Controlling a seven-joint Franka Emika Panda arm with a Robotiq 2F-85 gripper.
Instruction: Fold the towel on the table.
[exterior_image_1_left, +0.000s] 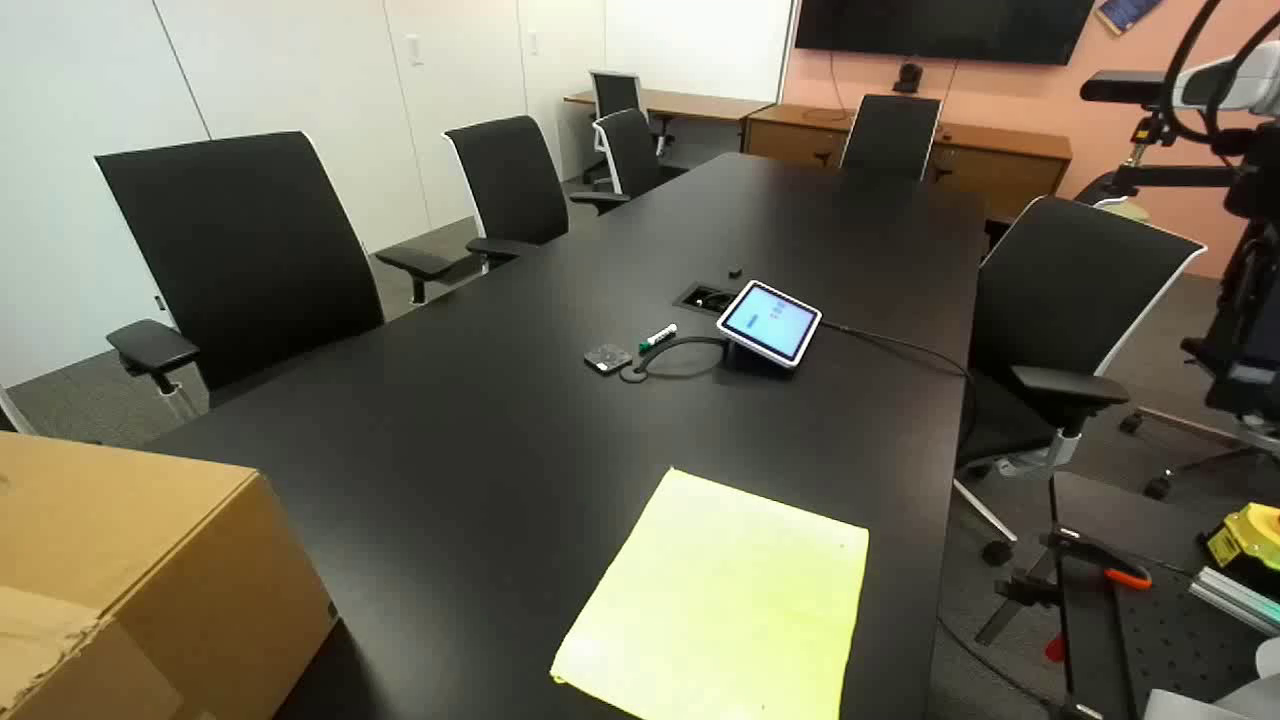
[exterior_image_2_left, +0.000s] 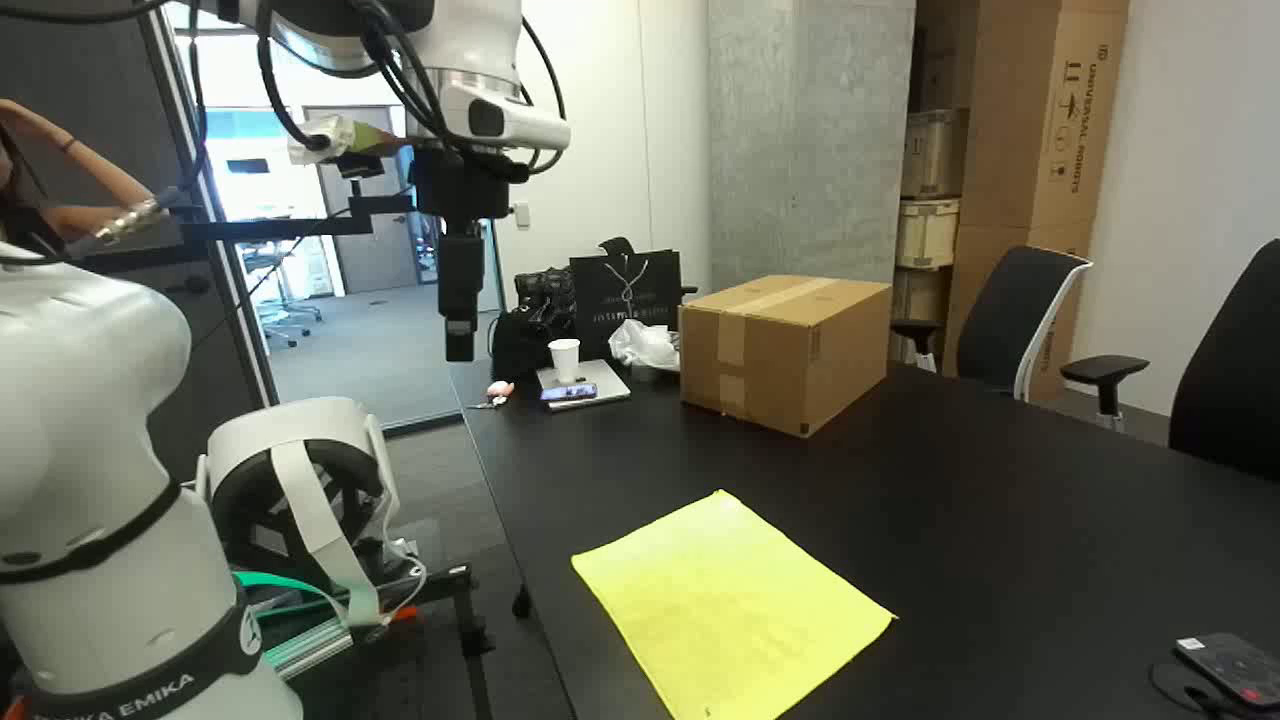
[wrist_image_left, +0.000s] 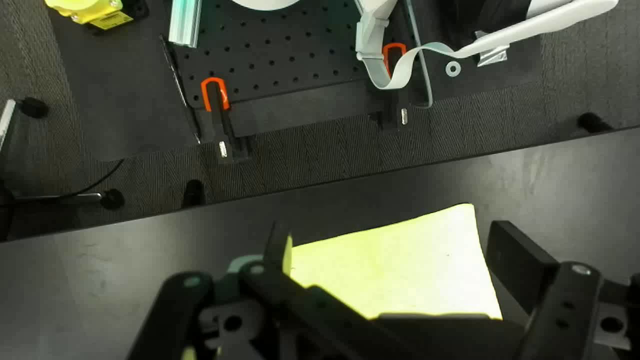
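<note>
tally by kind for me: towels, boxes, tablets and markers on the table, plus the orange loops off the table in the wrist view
Towel: 1
Box: 1
Tablet: 1
Marker: 1
Orange loops: 2
Total: 6

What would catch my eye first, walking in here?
Probably the bright yellow towel, spread on the black table. Then the white robot arm at the left of an exterior view, its open gripper pointing down. The brown box, also on the table, is hard to miss too.
</note>
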